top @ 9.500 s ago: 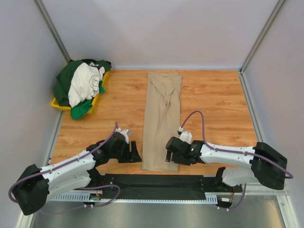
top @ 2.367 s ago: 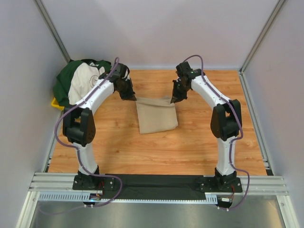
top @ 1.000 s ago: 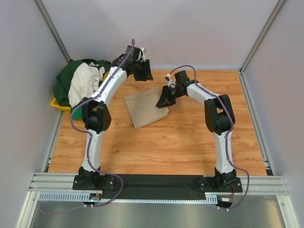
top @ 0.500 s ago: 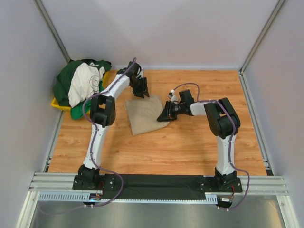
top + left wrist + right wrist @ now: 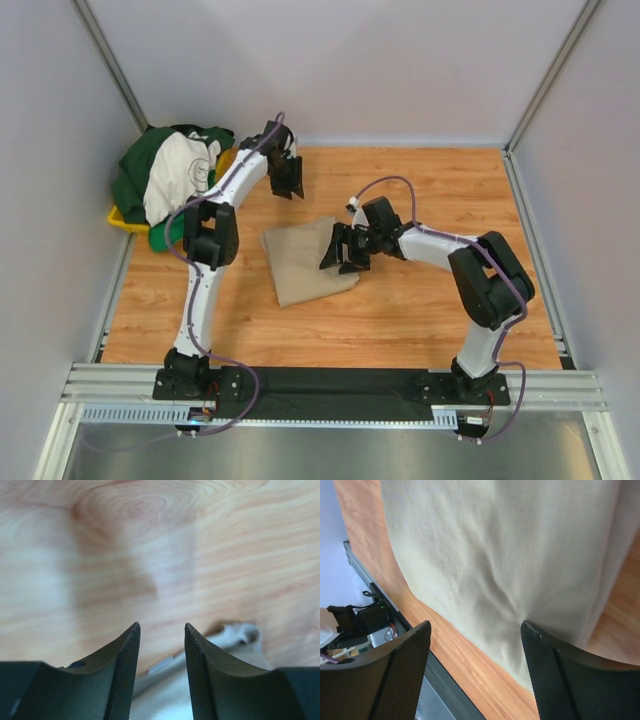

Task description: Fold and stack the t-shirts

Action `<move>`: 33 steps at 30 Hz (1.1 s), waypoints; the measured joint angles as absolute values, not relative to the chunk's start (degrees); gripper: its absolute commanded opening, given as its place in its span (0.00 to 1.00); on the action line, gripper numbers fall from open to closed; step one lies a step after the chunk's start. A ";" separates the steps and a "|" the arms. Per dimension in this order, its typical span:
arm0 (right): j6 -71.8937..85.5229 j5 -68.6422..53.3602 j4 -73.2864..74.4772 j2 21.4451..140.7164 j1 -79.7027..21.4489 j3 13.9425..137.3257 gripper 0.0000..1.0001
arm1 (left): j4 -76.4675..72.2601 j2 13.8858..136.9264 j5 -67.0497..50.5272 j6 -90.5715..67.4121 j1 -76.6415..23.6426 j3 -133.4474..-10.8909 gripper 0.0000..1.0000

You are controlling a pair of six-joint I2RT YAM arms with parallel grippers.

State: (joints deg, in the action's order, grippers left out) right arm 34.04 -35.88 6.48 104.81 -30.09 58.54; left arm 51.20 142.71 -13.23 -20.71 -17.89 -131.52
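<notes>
Tan t-shirt (image 5: 300, 262) lies folded mid-table, slightly left of centre, skewed. Right gripper (image 5: 335, 252) sits low over its right edge, covering that edge from above. Wrist cam: right fingers (image 5: 402, 670) are spread wide w/ cloth filling the gap below them and nothing pinched; can't tell if the tips touch the fabric. Farther back, left gripper (image 5: 290, 188) hangs over bare wood table (image 5: 420, 310), apart from the shirt's far edge. Its jaws are parted w/ nothing between them; its view is blurry, w/ a pale scrap low right, cut off by a finger. Far left corner: heap of dark green (image 5: 135, 165), cream-white (image 5: 175, 180) and bright green (image 5: 165, 237) shirts. Yellow tray (image 5: 122, 220) is mostly buried; shirt count unclear.
</notes>
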 measured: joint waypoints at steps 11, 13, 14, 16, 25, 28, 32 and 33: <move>32.32 -32.12 14.70 94.13 -30.33 57.30 0.39 | 42.59 100.57 -13.41 -23.75 -19.55 -96.88 0.47; 32.75 -33.28 12.91 95.48 -30.33 53.89 0.35 | 38.44 97.43 -15.11 -25.23 -21.10 -88.92 0.46; 32.77 -33.63 12.16 96.71 -30.33 52.47 0.31 | 36.88 97.41 -15.73 -25.87 -21.87 -85.49 0.44; 32.71 -34.04 10.52 99.88 -30.33 50.11 0.28 | 34.00 100.09 -16.95 -27.14 -23.18 -79.94 0.43; 39.42 -50.15 -14.55 110.34 -29.50 42.22 0.17 | 32.18 111.59 -14.28 -28.40 -22.79 -75.35 0.39; 42.52 -52.45 -24.56 111.61 -30.22 38.68 0.18 | 34.06 113.65 -12.60 -27.51 -23.16 -78.94 0.39; 44.53 -51.42 -27.94 107.87 -35.05 34.33 0.47 | 37.39 117.62 -9.08 -24.84 -23.64 -86.70 0.41; 44.25 -50.35 -26.76 106.08 -36.45 33.67 0.56 | 38.33 118.58 -7.66 -23.86 -23.64 -88.92 0.42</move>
State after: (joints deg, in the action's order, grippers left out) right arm 44.25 -50.35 -26.76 106.08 -36.45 33.67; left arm 38.33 118.58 -7.66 -23.86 -23.64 -88.92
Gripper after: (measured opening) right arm 0.324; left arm 0.402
